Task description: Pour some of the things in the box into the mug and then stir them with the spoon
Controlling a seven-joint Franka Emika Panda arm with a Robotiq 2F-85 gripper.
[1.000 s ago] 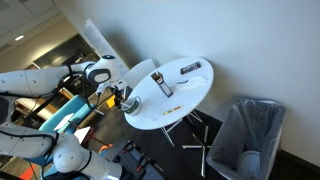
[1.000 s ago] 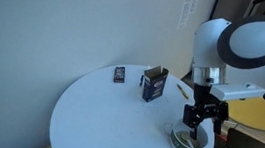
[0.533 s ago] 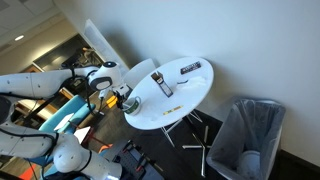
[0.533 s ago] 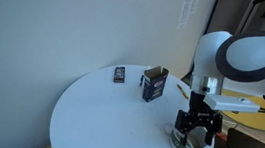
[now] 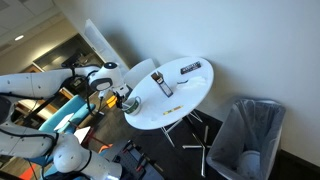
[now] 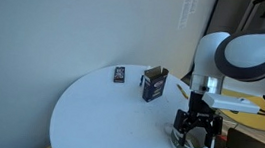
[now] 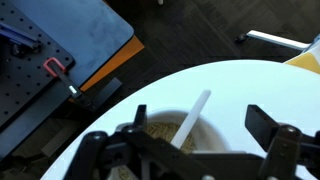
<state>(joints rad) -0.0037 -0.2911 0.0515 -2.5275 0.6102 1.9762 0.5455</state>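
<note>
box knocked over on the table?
No, the box stands upright on the white table, with its printed face toward the camera.

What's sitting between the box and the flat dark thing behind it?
A small dark object; in an exterior view it sits on the white table between the box and the flat dark item.

On the one round white table (image 6: 87,119) I count one box (image 6: 152,84), one flat dark item (image 6: 119,75) near the box, one small dark object between them, and one mug (image 6: 177,142) on the other side of the box. There is one spoon (image 7: 190,120), inside that mug, and one hand (image 6: 192,134) above it. Well apart from the box, on the floor, there is one grey bin (image 5: 250,135).
</note>
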